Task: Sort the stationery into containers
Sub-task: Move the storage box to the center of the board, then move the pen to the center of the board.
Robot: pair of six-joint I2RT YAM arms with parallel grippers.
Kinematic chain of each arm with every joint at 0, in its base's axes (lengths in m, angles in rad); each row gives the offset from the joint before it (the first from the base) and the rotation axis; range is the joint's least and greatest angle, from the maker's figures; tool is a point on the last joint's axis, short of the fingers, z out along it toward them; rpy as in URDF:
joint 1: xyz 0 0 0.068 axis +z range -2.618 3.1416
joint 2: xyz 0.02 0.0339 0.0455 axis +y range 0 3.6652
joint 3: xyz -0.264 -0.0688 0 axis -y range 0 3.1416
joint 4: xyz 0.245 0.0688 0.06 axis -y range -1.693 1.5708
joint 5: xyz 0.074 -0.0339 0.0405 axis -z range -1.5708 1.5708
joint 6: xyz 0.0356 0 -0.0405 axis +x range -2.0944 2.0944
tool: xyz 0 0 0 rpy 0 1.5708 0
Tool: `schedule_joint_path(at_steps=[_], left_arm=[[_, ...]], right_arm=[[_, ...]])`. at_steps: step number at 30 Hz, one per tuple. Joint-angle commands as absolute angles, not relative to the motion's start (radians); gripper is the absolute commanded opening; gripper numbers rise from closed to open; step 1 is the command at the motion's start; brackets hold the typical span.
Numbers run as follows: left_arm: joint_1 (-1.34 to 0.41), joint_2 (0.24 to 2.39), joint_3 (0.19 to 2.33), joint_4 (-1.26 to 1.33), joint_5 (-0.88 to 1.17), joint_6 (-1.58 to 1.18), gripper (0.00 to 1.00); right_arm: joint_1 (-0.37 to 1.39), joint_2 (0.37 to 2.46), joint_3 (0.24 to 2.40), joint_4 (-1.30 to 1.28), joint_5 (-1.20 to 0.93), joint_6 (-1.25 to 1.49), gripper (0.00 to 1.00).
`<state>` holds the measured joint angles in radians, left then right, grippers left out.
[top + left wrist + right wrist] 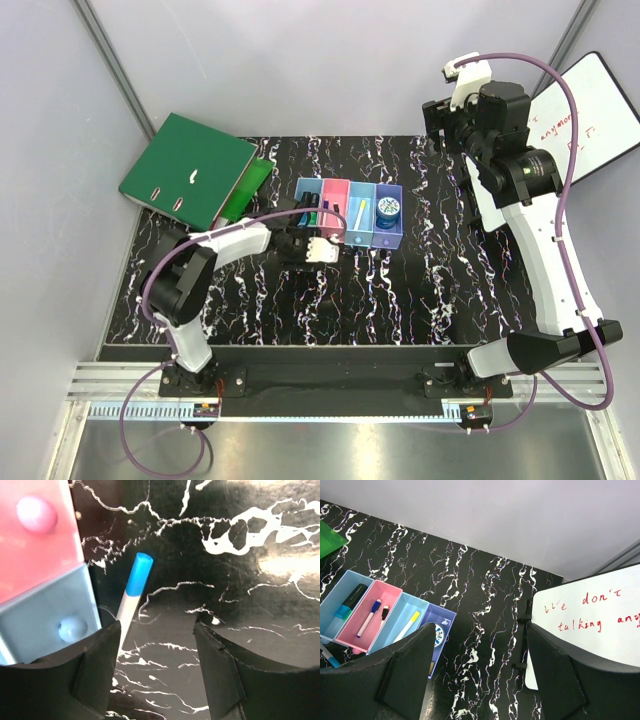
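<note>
The containers [350,210] are a joined row of four bins. In the right wrist view the first light blue bin [331,611] holds a dark marker [348,601]. The pink bin [375,630] holds a blue-capped pen [368,617], and the second light blue bin [394,630] holds a yellow-capped pen [408,625]. A round blue tin [388,210] sits in the purple bin [445,617]. A white pen with a blue cap [134,587] lies on the table beside the bins, partly hidden behind one finger of my open left gripper [157,665]. My right gripper [480,680] hangs open and high at the far right, holding nothing.
A large green ring binder [185,170] lies at the back left, its corner overhanging the table. A whiteboard [590,625] with red writing leans at the right edge. Grey walls close in the table on three sides.
</note>
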<state>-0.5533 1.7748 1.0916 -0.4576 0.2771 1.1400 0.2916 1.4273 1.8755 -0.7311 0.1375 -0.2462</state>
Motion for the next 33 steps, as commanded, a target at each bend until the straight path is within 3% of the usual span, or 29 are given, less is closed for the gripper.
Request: schedule_joint_path(at_steps=[1, 10, 17, 21, 33], left_arm=[[-0.569, 1.83, 1.135, -0.407, 0.236, 1.209, 0.66], [-0.577, 1.947, 1.201, -0.489, 0.192, 1.29, 0.63], [-0.58, 1.947, 1.218, -0.593, 0.212, 1.304, 0.29], [-0.586, 1.922, 1.2, -0.655, 0.225, 1.296, 0.0], [-0.584, 1.781, 1.224, -0.804, 0.357, 1.154, 0.0]], right_arm=[[0.285, 1.422, 1.894, -0.723, 0.13, -0.238, 0.81], [0.285, 1.424, 1.898, -0.723, 0.124, -0.235, 0.81], [0.285, 1.42, 1.891, -0.723, 0.123, -0.235, 0.81], [0.285, 1.419, 1.896, -0.723, 0.117, -0.233, 0.8], [0.285, 1.407, 1.898, -0.724, 0.115, -0.23, 0.8]])
